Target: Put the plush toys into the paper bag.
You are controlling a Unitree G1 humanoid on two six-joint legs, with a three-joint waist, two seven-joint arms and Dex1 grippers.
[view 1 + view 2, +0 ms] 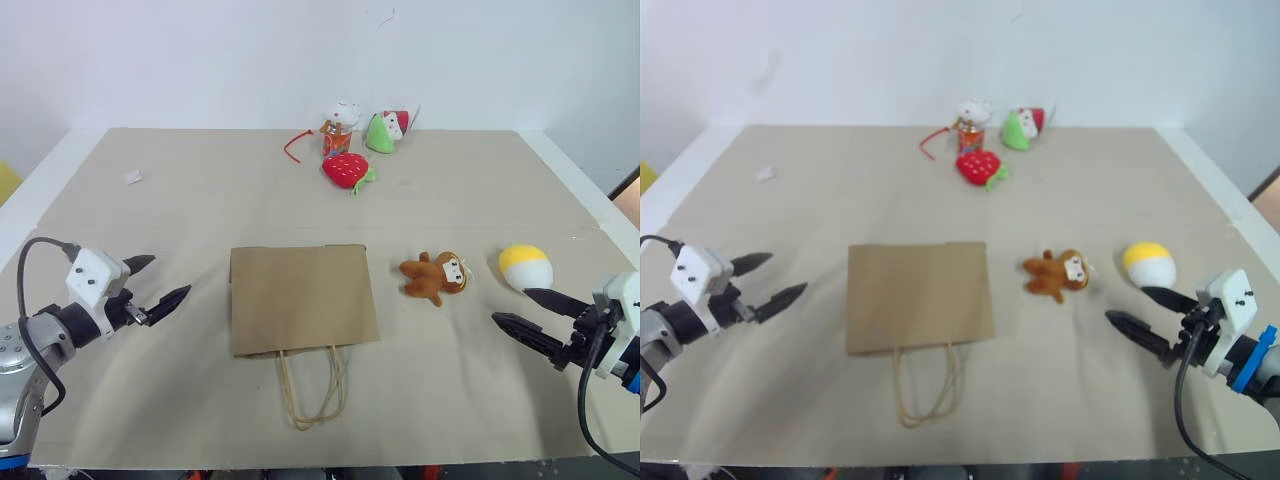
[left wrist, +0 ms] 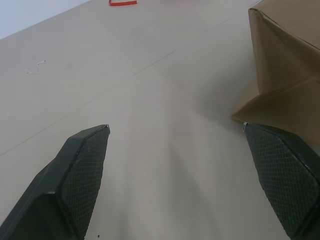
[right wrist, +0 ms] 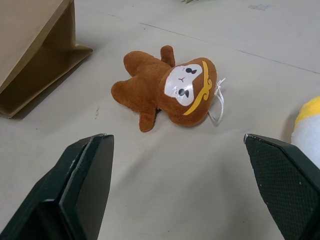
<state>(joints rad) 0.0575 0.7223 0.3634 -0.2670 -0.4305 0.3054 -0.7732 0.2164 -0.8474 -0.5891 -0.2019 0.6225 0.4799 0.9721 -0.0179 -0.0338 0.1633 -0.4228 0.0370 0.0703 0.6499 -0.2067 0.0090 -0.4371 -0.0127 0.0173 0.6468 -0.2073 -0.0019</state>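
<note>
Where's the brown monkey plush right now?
The brown monkey lies on the table right of centre in the head views, between the flat paper bag and the yellow-and-white egg toy, ahead of the open right gripper.

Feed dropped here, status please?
Both jaws open, empty. Paper bag flat; brown monkey and yellow-and-white toy outside near right gripper. Nothing blocking.

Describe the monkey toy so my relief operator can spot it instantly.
Start at the flat brown paper bag in the middle of the table. Just off its right edge lies the monkey, with the yellow-and-white egg toy further right. It is the one brown plush, with a pale face and a yellow headband.
</note>
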